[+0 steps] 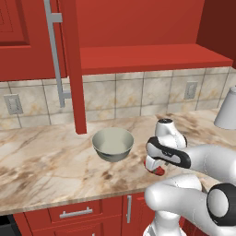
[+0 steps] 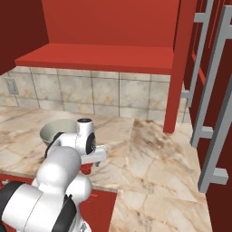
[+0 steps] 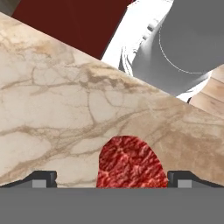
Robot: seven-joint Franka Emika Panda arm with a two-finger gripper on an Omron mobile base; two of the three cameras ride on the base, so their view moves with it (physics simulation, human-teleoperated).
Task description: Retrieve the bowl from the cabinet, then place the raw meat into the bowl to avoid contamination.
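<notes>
The raw meat point(image 3: 131, 162) lies flat on the bench point(image 3: 52, 113), between the open hand's point(image 3: 112, 179) fingertips point(image 3: 41, 178); its long axis cannot be told.

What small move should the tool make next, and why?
Probably lower a little and close on the raw meat: the tool is open with the meat lying on the counter between its tips, and the bowl already sits out on the counter nearby.

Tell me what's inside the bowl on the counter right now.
Nothing visible: the bowl shows a bare pale interior in the left base view, though the arm hides part of it in the right base view. The raw meat lies on the marble counter, between the open gripper's fingertips.
</notes>
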